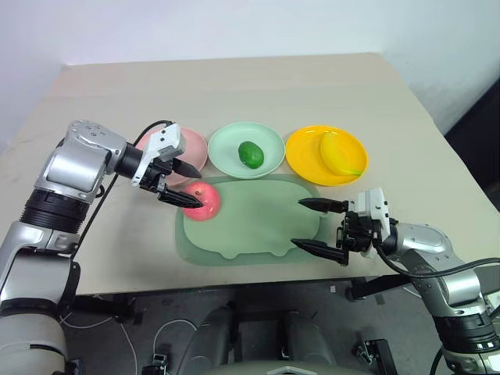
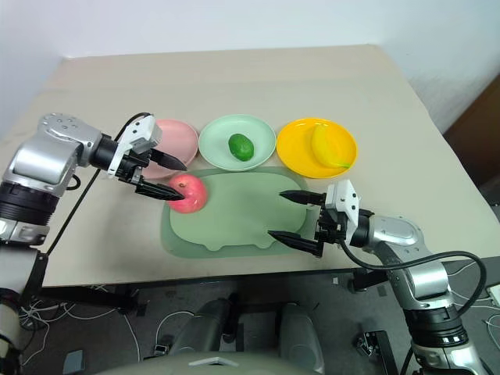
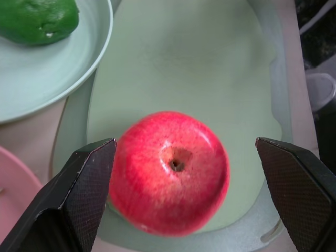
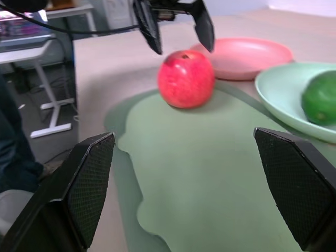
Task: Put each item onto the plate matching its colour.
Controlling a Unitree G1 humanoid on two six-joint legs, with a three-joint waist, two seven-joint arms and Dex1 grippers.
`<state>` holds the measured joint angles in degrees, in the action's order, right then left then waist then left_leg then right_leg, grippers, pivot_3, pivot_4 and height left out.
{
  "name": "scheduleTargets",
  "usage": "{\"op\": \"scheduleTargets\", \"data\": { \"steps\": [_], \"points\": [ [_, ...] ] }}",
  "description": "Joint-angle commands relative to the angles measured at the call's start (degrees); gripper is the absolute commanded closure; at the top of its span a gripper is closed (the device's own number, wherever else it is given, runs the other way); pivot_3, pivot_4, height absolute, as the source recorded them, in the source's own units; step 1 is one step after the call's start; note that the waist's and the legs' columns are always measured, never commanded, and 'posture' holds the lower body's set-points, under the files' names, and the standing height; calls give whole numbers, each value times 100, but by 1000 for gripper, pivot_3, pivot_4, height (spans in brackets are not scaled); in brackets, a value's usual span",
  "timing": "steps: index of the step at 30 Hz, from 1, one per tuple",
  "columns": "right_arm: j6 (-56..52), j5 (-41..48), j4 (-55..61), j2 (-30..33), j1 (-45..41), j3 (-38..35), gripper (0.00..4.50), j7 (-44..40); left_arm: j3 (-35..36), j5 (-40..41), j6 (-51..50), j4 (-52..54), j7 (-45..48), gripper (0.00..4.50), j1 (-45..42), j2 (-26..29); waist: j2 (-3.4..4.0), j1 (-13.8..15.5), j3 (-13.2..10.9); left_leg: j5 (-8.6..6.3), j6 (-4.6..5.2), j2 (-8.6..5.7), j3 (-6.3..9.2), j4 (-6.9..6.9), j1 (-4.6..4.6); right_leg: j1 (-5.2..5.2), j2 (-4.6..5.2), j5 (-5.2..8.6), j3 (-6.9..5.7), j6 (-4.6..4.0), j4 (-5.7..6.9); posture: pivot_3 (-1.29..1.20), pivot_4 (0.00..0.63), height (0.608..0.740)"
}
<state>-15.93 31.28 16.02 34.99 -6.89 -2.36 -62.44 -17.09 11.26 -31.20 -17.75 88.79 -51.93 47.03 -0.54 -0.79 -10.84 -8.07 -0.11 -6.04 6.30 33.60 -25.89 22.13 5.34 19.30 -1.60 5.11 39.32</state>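
Currently the left pincer (image 1: 183,182) straddles the apple (image 1: 203,201) on the mat (image 1: 258,226), fingers wide apart, gripping nothing; right pincer (image 1: 319,226) gapes empty

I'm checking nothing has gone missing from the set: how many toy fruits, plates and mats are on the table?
Toy fruits: 3 (apple, green fruit, banana)
Plates: 3 (pink plate, mint green plate, yellow-orange plate)
Mats: 1 (sage-green mat)
Total: 7
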Motion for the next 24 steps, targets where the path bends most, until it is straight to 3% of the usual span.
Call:
{"op": "scheduleTargets", "data": {
  "steps": [1, 16, 22, 24],
  "points": [
    [89, 32, 183, -69, 67, -66, 35, 140, -48, -172, 181, -91, 5, 0, -72, -33, 0, 1, 0, 0, 0, 1, 1, 4, 0, -1, 0, 0, -1, 0, 1, 0, 150, 737],
    [-27, 109, 464, -205, 355, 1, 35, 580, -99, -490, 546, -604, -434, 0, 260, -517, 2, 11, 2, -3, 4, 0, 6, 31, 5, -6, 0, -1, -3, 1, 0, 0, 150, 737],
    [-57, 123, 408, -207, 299, 6, 35, 631, -48, -524, 592, -625, -568, 0, 451, -591, 7, 8, 5, -8, 6, 0, 9, 30, 52, -68, 2, 10, -4, -17, -11, 0, 150, 737],
    [-68, 128, 400, -206, 286, 8, 0, 639, -30, -525, 549, -581, -588, 538, 512, -597, 7, 8, 7, -12, 3, 0, 9, 30, 54, -69, 3, 11, -4, -18, -15, 0, 150, 737]
  ]
}}
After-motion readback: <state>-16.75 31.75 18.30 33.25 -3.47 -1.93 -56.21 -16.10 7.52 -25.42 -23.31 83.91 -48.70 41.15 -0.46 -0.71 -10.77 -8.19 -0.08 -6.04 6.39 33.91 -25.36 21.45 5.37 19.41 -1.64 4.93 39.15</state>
